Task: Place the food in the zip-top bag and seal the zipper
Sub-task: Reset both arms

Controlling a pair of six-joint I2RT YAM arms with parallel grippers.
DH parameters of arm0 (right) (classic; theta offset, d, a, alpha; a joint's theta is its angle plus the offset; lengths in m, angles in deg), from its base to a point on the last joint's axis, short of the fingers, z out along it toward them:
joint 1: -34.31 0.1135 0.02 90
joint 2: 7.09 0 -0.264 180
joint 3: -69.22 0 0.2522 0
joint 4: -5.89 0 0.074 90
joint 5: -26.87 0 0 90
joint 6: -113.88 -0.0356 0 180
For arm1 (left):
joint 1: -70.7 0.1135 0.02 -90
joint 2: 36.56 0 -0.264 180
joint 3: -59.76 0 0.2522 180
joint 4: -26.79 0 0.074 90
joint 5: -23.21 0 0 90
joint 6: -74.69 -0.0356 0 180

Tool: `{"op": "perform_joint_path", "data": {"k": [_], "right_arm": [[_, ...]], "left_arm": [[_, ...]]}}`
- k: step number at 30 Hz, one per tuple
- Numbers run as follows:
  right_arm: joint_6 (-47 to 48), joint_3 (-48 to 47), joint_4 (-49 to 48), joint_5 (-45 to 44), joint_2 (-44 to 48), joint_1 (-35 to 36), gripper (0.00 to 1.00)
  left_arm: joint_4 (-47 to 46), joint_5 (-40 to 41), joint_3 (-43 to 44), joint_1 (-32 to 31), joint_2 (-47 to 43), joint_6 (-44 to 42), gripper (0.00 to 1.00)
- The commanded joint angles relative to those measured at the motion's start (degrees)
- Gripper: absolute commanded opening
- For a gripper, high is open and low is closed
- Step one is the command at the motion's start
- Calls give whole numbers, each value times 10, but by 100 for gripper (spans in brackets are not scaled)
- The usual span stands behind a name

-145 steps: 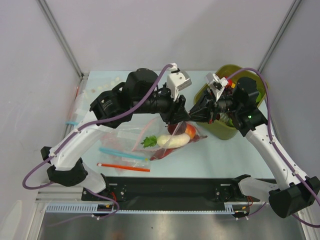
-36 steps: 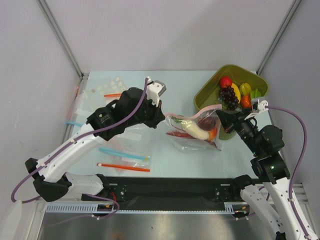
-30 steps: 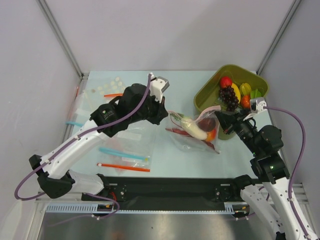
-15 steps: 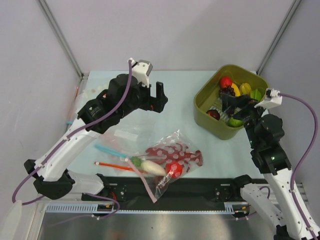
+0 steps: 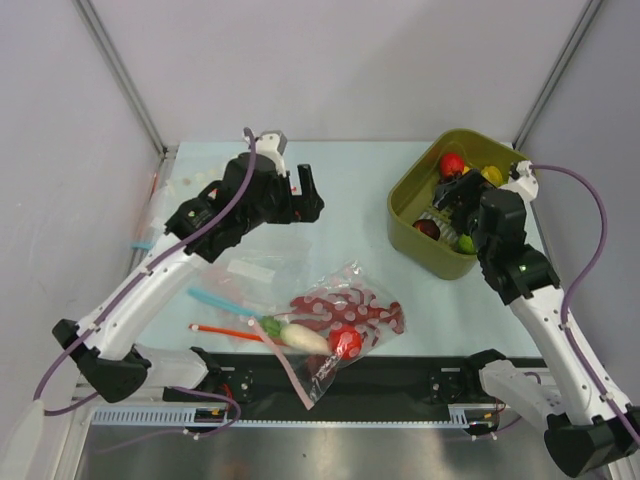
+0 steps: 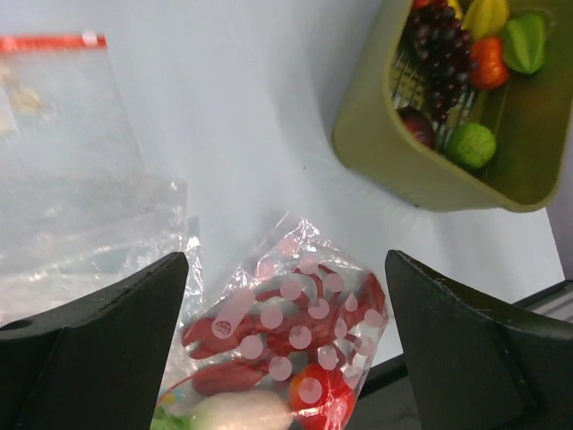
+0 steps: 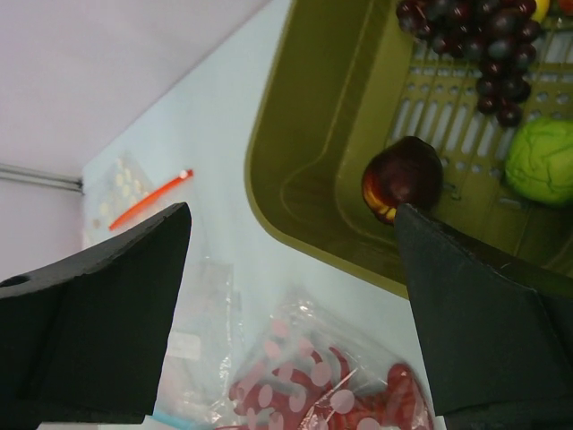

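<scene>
The zip-top bag lies flat near the table's front edge, clear with pale pink dots. Inside it are the food pieces: a red lobster, a white radish and a red tomato. Its pale pink zipper runs along the mouth at the near left; whether it is pressed shut I cannot tell. My left gripper hangs open well behind the bag, nothing between its fingers. My right gripper is open above the green bin, with the bag far below it.
An olive-green bin with toy fruit, grapes among them, stands at the back right. Flat clear bags lie to the left: one with an orange-red strip, one with a blue strip, others at the far left.
A second ago both grippers held the bag up by its mouth. Both have opened and drawn back, and the bag with the food has dropped to the table's front edge.
</scene>
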Motion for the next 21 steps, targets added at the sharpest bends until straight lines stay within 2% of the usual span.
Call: {"op": "perform_joint_path", "data": {"k": [1,4,7,11,15,21], "right_arm": [[-18,-30,52,-29,-25,3,100],[-13,-17,50,-18,-27,3,100],[3,1,36,-10,-23,3,100],[31,14,22,-12,-18,3,100],[48,30,3,-12,3,4,100],[68,35,2,2,21,4,100]], "left_arm": [[-23,-44,-89,7,-26,106,95],[-85,-64,-167,7,-65,145,94],[-109,-54,-196,7,-86,153,95],[-114,-42,-195,7,-103,138,100],[-191,-52,-231,6,-146,135,100],[-192,-57,-245,7,-161,143,100]]}}
